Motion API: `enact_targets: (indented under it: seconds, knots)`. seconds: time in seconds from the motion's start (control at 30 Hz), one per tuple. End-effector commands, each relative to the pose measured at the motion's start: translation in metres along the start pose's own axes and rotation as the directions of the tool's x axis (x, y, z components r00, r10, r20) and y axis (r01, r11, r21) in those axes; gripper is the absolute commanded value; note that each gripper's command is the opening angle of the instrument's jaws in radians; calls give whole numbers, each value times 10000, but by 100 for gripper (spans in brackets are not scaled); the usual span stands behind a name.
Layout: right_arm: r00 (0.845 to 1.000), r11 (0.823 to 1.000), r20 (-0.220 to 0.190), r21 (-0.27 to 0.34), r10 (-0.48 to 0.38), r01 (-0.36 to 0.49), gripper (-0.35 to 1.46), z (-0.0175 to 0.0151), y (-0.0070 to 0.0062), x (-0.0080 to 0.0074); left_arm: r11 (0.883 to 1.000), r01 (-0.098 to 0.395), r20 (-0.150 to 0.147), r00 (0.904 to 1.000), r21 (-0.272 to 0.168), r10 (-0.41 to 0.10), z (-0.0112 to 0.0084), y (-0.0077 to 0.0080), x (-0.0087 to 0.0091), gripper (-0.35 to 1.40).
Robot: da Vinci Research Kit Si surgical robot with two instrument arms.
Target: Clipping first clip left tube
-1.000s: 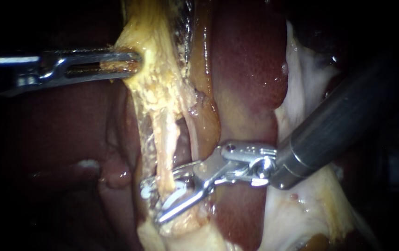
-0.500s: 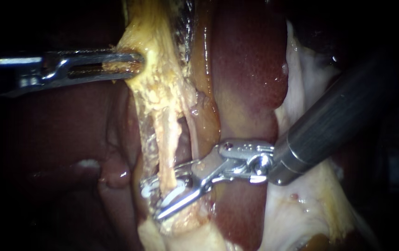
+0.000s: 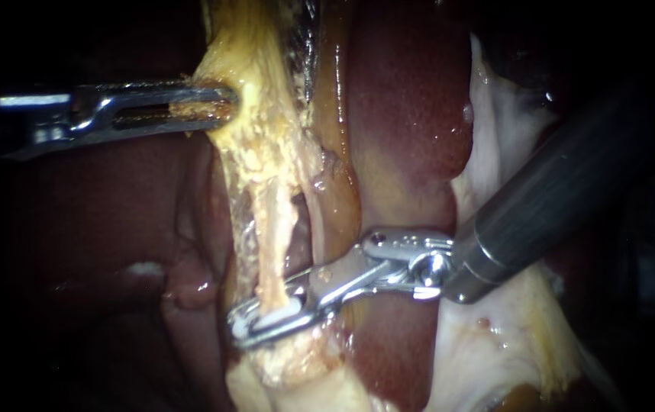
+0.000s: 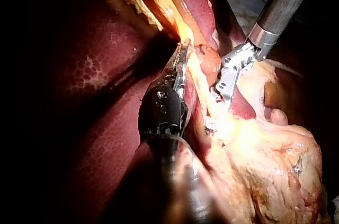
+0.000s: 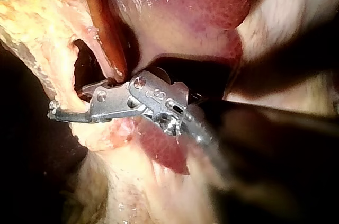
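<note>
Where its jaws gaped half a second ago, the right instrument (image 3: 242,326) now clamps them on the left tube (image 3: 269,229), squeezing a white clip (image 3: 278,317) around it. The left instrument (image 3: 209,104) grips yellowish tissue (image 3: 259,145) above, so the tube runs taut. The clip appears to be seating.

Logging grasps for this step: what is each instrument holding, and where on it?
Left instrument grips the yellow tissue at its upper left edge. Right instrument is closed across the left tube near its lower end.
</note>
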State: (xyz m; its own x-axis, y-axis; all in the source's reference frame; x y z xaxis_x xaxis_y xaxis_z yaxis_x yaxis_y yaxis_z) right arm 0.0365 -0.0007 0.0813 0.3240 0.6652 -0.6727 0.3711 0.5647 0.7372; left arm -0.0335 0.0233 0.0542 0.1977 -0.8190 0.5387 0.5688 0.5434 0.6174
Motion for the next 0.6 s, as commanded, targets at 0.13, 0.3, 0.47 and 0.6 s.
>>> enact_targets:
  seconds: [0.13,0.3,0.47,0.6]
  knots:
    - [10000,10000,61,-34,3,-3,-35,-1,1,-2,10000,-4,3,10000,2,4,0,0,0,-35]
    - [10000,10000,99,-24,-6,6,-35,1,-2,-2,10000,-6,6,10000,-2,6,0,0,1,-35]
    - [10000,10000,90,-53,-6,7,-35,2,-3,-1,10000,-7,6,10000,-2,7,0,0,1,-35]
    - [10000,10000,92,-53,-9,9,-35,2,-3,-2,10000,-6,6,10000,-4,6,0,-1,1,-35]
